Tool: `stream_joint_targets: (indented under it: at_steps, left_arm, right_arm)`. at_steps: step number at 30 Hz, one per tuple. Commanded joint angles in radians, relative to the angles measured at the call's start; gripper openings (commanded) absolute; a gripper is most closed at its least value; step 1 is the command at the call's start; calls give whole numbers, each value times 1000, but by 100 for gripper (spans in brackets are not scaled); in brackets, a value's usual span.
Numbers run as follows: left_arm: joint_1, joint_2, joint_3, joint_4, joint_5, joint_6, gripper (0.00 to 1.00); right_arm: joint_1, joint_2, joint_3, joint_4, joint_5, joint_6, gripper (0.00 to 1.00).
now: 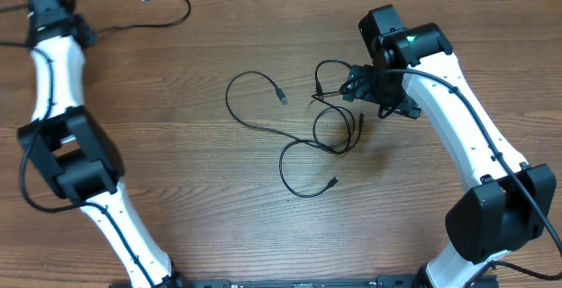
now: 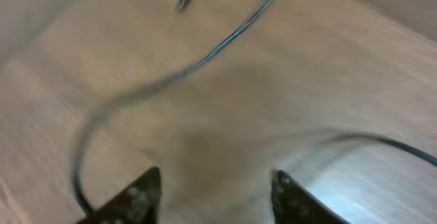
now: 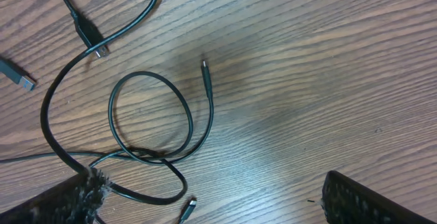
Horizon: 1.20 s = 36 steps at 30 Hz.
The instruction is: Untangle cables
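Several thin black cables (image 1: 303,139) lie tangled in loose loops mid-table, with plug tips (image 1: 282,96) sticking out. One separate cable (image 1: 180,7) with a silver tip lies at the far left, next to the left arm. In the blurred left wrist view that cable (image 2: 225,43) curves across the wood ahead of my left gripper (image 2: 217,177), whose jaws stand apart with only table between them. My right gripper (image 1: 373,89) hovers at the tangle's right edge. Seen from the right wrist, it (image 3: 215,179) is wide open, and a cable loop (image 3: 184,118) lies just beyond its left finger (image 3: 75,197).
The table is brown wood grain. The thicker black wire of the left arm (image 1: 26,191) loops out at the left edge, and the right arm (image 1: 465,139) crosses the right side. A flat plug (image 3: 19,79) lies at the left of the right wrist view.
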Motion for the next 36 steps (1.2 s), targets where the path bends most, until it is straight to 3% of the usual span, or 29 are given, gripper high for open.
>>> stream_joint_targets:
  at_steps: [1, 3, 6, 9, 13, 16, 22, 25, 29, 31, 33, 36]
  left_arm:
    - [56, 19, 16, -47, 161, -71, 61]
    - [72, 14, 16, -68, 235, -71, 63]
    - [86, 0, 16, -93, 314, -72, 82]
    - [88, -35, 17, -127, 401, -72, 80]
    - [88, -77, 17, -179, 505, -72, 92]
    - [88, -90, 17, -247, 492, -88, 71]
    - [106, -89, 17, -415, 278, -329, 71]
    - [130, -89, 17, -446, 298, -343, 84]
    - [144, -85, 13, -494, 330, -363, 88]
    - [142, -78, -11, -506, 341, -429, 93]
    - [137, -78, -58, -490, 373, -497, 93]
    - [134, -77, -124, -448, 386, -555, 84]
  right_arm:
    - [-1, -30, 20, 2, 6, 0, 100]
    - [-1, -30, 20, 2, 6, 0, 100]
    - [-1, -30, 20, 2, 6, 0, 100]
    - [-1, -30, 20, 2, 6, 0, 100]
    - [-1, -30, 20, 2, 6, 0, 100]
    - [-1, -30, 20, 2, 6, 0, 100]
    - [-1, -30, 20, 2, 6, 0, 100]
    - [-1, -30, 20, 2, 6, 0, 100]
    - [-1, -30, 20, 2, 6, 0, 100]
    - [-1, -30, 20, 2, 6, 0, 100]
    - [-1, -30, 20, 2, 6, 0, 100]
    - [-1, -30, 20, 2, 6, 0, 100]
